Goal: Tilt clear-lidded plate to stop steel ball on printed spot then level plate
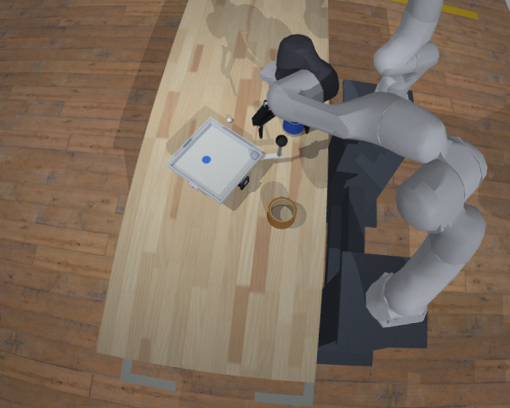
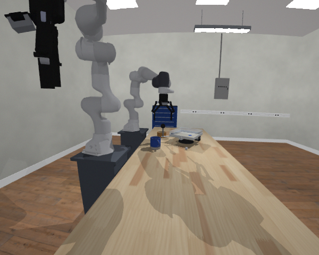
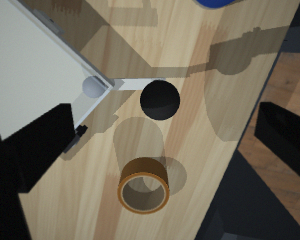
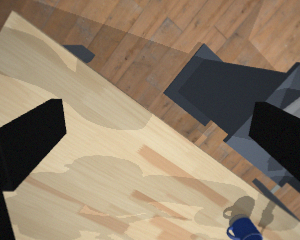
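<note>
The clear-lidded plate (image 1: pixel 222 179) (image 2: pixel 183 134) (image 3: pixel 30 65) sits on a black base; I cannot tell its exact tilt. The steel ball (image 1: pixel 254 155) (image 3: pixel 93 87) rests in the corner beside the handle, away from the blue printed spot (image 1: pixel 206 160) (image 2: pixel 190 135). The handle ends in an upright black knob (image 1: pixel 281 140) (image 2: pixel 162 126) (image 3: pixel 160 100). My left gripper (image 2: pixel 162 119) (image 3: pixel 164 119) is open and empty, above the knob, which shows between its fingers in the left wrist view. My right gripper (image 4: pixel 158 117) is open and empty, high up and far from the plate.
A blue mug (image 1: pixel 292 127) (image 2: pixel 155 142) (image 4: pixel 245 229) stands near the robot-side table edge by the knob. An orange-brown ring (image 1: pixel 269 214) (image 3: pixel 123 192) stands on the other side of the handle. A small white ball (image 1: pixel 229 119) (image 2: pixel 186 148) lies beside the plate.
</note>
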Robot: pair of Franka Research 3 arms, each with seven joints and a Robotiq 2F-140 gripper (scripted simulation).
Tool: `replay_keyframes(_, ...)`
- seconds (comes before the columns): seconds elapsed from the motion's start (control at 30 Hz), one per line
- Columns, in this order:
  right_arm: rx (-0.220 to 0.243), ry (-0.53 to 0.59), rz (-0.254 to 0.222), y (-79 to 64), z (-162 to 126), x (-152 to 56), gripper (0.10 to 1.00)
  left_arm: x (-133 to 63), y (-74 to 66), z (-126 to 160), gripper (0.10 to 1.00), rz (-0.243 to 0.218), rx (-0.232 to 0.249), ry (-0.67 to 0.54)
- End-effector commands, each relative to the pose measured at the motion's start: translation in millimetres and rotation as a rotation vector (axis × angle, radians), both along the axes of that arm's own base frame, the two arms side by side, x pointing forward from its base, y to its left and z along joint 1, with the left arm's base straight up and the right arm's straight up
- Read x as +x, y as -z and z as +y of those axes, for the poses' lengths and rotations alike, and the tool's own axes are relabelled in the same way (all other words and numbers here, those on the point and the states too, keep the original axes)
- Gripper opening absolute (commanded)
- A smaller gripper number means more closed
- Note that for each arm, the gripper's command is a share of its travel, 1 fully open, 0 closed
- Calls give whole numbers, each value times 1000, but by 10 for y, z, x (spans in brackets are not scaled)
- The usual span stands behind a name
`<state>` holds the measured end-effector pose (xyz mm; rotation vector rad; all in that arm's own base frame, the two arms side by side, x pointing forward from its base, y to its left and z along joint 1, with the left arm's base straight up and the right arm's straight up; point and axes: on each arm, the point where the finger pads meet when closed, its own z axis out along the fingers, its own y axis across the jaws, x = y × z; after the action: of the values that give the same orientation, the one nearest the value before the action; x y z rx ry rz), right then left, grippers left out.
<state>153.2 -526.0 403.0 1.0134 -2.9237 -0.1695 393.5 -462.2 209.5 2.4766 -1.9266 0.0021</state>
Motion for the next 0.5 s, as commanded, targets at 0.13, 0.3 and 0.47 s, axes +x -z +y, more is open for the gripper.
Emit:
replay_keyframes(0.13,-21,-87,-40,-35,-142,-392,1000,3,3,7,1000,-1,3,-6)
replay_keyframes(0.3,-37,-97,-55,-52,-204,-691,1000,3,3,7,1000,-1,3,-6)
replay_keyframes(0.47,-44,-101,-60,-59,-225,-818,1000,3,3,7,1000,-1,3,-6)
